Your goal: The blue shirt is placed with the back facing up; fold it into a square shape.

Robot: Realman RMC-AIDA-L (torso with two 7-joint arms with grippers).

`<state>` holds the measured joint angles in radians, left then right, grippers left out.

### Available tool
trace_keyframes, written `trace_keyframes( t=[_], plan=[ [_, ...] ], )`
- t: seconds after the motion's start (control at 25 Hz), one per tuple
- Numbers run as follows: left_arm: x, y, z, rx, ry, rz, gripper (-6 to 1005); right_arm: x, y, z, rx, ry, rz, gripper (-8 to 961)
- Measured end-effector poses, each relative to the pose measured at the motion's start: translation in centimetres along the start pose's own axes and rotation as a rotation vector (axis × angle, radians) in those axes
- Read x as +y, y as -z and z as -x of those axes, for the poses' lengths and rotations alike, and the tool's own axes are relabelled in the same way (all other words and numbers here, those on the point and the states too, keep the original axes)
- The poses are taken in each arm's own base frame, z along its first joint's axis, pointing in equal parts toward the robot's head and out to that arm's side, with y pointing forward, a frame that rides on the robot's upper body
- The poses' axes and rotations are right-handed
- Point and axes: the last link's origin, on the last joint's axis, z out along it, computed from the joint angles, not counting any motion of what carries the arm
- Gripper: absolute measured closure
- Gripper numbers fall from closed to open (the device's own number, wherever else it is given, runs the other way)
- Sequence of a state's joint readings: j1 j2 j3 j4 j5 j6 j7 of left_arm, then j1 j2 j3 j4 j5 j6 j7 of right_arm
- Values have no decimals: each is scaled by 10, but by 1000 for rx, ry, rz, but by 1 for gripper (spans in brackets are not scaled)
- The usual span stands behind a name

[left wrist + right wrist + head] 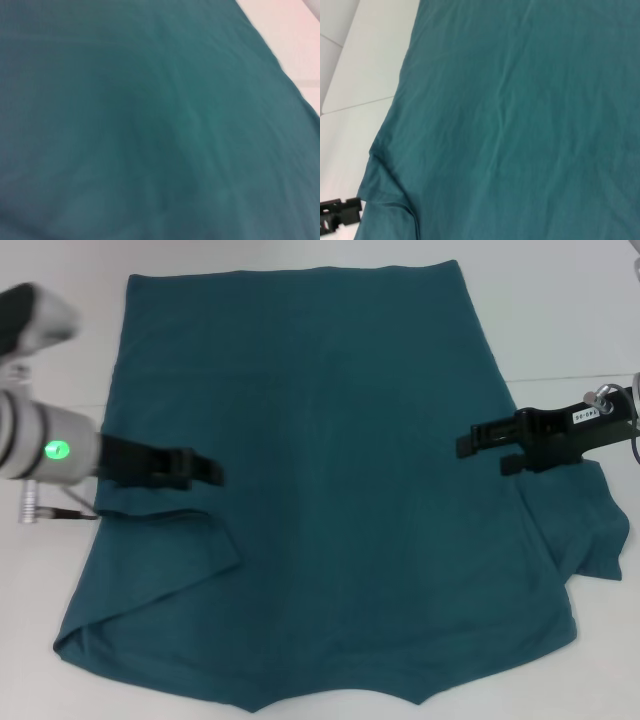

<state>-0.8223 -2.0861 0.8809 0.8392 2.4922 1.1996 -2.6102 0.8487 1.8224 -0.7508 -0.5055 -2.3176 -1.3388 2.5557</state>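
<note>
matt knit blue shirt (340, 490), smooth white table (560, 310)

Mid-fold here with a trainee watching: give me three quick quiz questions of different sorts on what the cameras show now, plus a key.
1. True or false: the shirt is already folded into a square.
2. Which sleeve is folded in over the shirt's body? A) the one on the robot's left B) the one on its right C) neither
3. Fill in: both the left end effector and the right end effector hover over the shirt's ____ edges.

Key: 1 false, it lies spread on the table; 2 A; 3 side.
</note>
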Motion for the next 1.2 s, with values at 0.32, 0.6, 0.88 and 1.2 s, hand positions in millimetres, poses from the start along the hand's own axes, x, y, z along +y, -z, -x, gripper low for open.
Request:
trace_keyframes(
  t=[0.32, 0.6, 0.88, 1.2],
  plan=[
    [-70, 29, 18, 109, 398, -44, 376, -1, 0, -1, 2, 0, -1, 10],
    [-94, 27, 33, 153, 488, -93, 283, -1, 0, -1, -1, -2, -1, 10],
    [-95, 13, 37, 161, 501, -120, 284, -1, 0, -1, -1, -1, 0, 10],
    [-74, -6, 27, 178, 476, -62, 284, -2, 0, -2, 0, 1, 2, 11]
  ],
)
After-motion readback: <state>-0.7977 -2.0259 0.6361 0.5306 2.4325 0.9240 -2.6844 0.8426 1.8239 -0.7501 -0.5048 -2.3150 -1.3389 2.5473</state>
